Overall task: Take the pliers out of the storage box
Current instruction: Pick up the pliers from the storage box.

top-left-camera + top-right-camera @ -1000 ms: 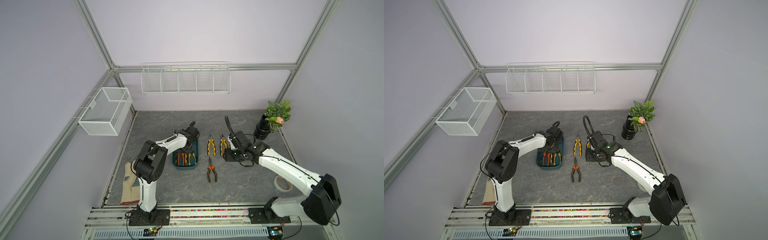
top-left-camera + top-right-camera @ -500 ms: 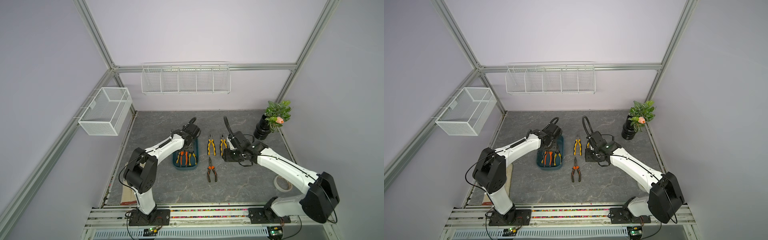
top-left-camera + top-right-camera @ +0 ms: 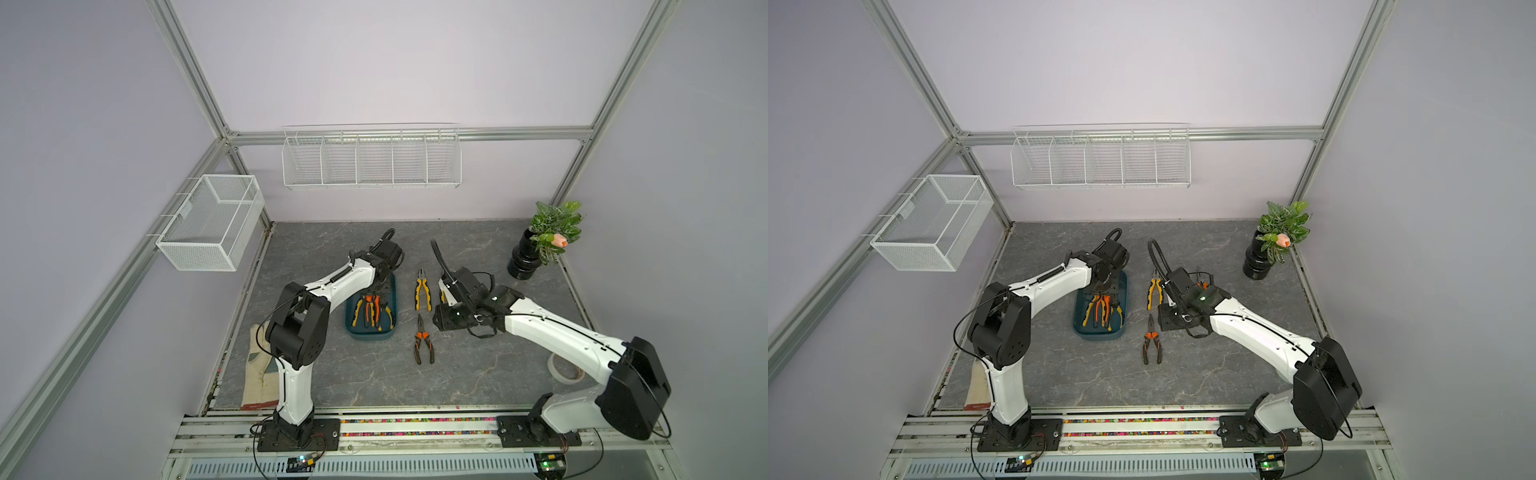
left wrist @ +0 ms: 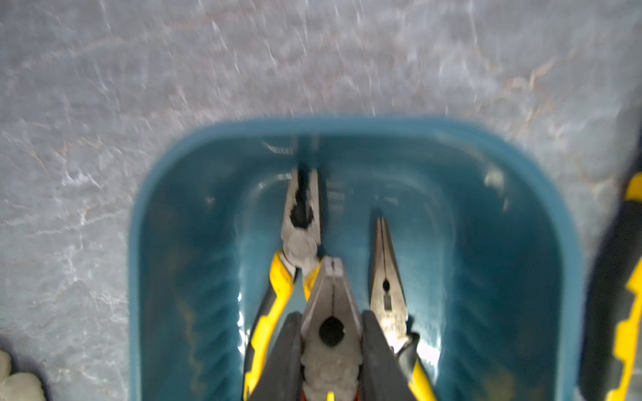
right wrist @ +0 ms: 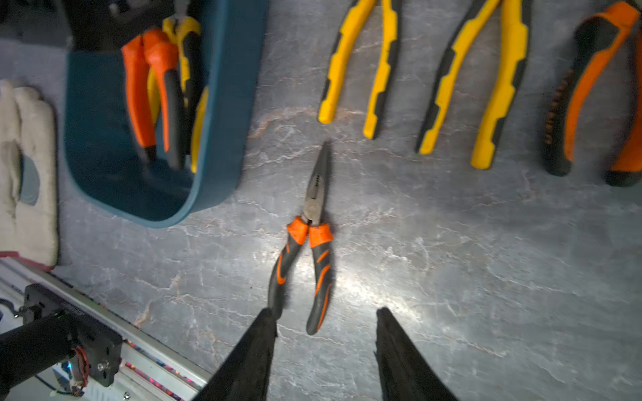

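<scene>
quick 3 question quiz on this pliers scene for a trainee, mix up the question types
1. True or false: the right gripper holds something.
2. How many pliers lie on the table outside the box?
3. The left gripper clamps the orange pliers by: A the head; B one handle; C both handles.

Key: 1 false, its jaws stand open and empty. 2 four. 3 A.

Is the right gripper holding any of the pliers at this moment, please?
No, the right gripper stands open and empty over the table, the orange-handled needle-nose pliers lying loose on it.
</scene>
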Tool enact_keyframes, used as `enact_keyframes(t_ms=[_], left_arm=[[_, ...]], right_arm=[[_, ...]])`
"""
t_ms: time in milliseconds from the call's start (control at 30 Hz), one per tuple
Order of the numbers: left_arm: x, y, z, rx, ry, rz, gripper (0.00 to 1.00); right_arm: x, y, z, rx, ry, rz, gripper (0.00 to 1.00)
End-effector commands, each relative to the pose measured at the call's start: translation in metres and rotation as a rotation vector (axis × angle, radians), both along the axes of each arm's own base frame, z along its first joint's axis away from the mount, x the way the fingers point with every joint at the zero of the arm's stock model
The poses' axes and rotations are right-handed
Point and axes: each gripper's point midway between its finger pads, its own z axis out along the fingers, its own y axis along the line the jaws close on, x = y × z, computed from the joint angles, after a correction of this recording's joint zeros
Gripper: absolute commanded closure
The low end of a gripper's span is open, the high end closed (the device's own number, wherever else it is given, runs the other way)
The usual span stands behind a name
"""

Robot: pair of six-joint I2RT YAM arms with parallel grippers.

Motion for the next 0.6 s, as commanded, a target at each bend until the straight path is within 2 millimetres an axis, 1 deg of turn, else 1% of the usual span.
enact_keyframes(t_ms=[0, 33, 67, 133, 233, 267, 300, 367, 467, 567], left_arm=[[0.01, -0.001, 0.027, -0.031, -0.036, 0.013, 1.0], [0.01, -0.001, 0.035, -0.04, -0.05, 0.015, 1.0], [0.01, -0.001, 0.042, -0.047, -0.058, 0.021, 1.0], [0.01, -0.003, 0.053, -0.066, -0.062, 0.024, 1.0], [0.006, -0.005, 0.066, -0.107, -0.063, 0.045, 1.0], [0.004, -0.007, 0.071, -0.134, -0.066, 0.052, 1.0], [0.003, -0.009, 0.076, -0.157, -0.07, 0.06, 1.0], [-0.001, -0.012, 0.082, -0.21, -0.06, 0.085, 1.0], [-0.005, -0.018, 0.082, -0.274, -0.026, 0.114, 1.0], [-0.007, -0.023, 0.077, -0.317, 0.034, 0.148, 1.0]], right_arm=[[-0.006, 0.02, 0.011, 0.032, -0.088, 0.074, 0.43], [-0.007, 0.024, 0.015, 0.02, -0.118, 0.088, 0.37], [-0.008, 0.029, 0.018, 0.006, -0.143, 0.107, 0.35], [-0.01, 0.039, 0.025, -0.017, -0.18, 0.143, 0.35], [-0.011, 0.054, 0.027, -0.071, -0.201, 0.188, 0.34], [-0.01, 0.06, 0.026, -0.09, -0.204, 0.196, 0.33], [-0.009, 0.065, 0.025, -0.102, -0.209, 0.201, 0.29], [-0.005, 0.075, 0.024, -0.121, -0.248, 0.2, 0.21], [0.0, 0.089, 0.028, -0.12, -0.343, 0.177, 0.08], [0.007, 0.101, 0.028, -0.08, -0.403, 0.165, 0.09]])
